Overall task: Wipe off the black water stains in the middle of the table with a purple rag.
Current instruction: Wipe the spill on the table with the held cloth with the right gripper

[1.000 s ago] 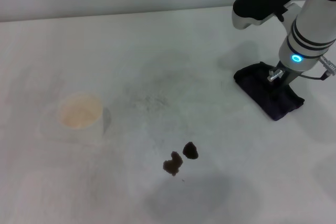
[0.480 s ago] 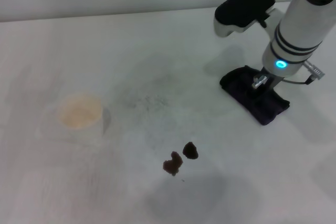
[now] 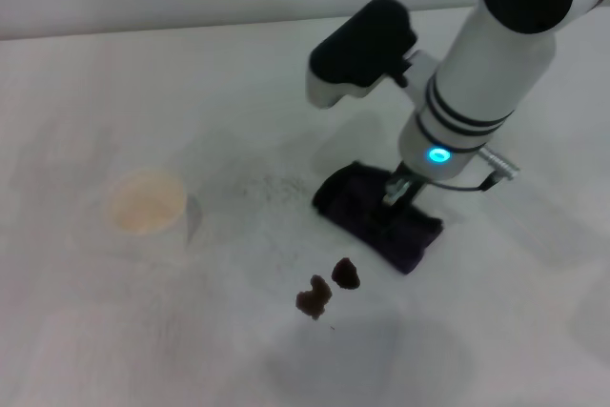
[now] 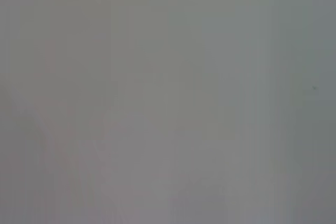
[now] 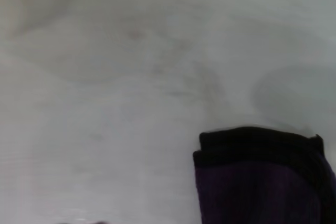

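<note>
Head view: right gripper (image 3: pixel 395 190) sits just right of frame centre, pointing down, clenched on the purple rag (image 3: pixel 379 216) w/ its tips buried in the top of the cloth. Rag is a thick oblong bundle lying diagonally, running from centre toward lower right, pressed on the table (image 3: pixel 114 331). Above the gripper the white wrist w/ black bands and a lit blue ring climbs to the upper right corner; a black-topped camera housing juts out toward upper centre.

Black water stains (image 3: pixel 327 289): two small dark blotches side by side, lower centre of frame, just below-left of the rag's near end, close to it but not touching. Faint grey speckled smudge (image 3: pixel 272 184) on the table left of the rag. White paper cup (image 3: pixel 146 203) at mid-left, well apart from rag and stains.

Right wrist view: rag (image 5: pixel 262 177) fills the lower right corner, folded edge showing, white table elsewhere.

Left gripper isn't seen in any view; left wrist view is only flat grey.
</note>
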Motion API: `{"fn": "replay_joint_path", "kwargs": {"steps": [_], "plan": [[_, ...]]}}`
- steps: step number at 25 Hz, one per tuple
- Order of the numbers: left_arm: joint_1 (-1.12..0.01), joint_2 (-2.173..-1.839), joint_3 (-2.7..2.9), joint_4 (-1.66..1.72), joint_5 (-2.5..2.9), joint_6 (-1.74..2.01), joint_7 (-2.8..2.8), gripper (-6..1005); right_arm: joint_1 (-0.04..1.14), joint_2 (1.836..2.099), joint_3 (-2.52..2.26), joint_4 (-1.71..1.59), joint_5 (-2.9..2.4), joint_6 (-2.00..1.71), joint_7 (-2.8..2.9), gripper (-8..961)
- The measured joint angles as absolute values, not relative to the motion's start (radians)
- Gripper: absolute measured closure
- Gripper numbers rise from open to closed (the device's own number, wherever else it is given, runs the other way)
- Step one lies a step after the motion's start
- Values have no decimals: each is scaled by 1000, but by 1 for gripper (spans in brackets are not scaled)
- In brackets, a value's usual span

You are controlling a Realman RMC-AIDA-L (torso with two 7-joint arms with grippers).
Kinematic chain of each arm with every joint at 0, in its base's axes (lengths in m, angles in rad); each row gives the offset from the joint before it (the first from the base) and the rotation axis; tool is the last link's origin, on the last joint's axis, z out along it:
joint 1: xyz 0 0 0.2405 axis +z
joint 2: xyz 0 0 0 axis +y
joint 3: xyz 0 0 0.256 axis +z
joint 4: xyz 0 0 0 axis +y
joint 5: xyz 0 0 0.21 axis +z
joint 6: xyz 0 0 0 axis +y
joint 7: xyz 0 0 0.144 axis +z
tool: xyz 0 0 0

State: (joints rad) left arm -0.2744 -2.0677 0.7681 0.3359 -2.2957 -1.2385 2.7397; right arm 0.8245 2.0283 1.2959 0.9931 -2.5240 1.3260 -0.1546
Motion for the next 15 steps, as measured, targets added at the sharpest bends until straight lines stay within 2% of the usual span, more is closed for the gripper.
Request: {"fn": "replay_joint_path", "kwargs": {"steps": [15], "plan": [[-281,-2068,770,336,-2293,-1243,2740,122,876,2028,1007,1164,-2250,1285,-20,879]]}}
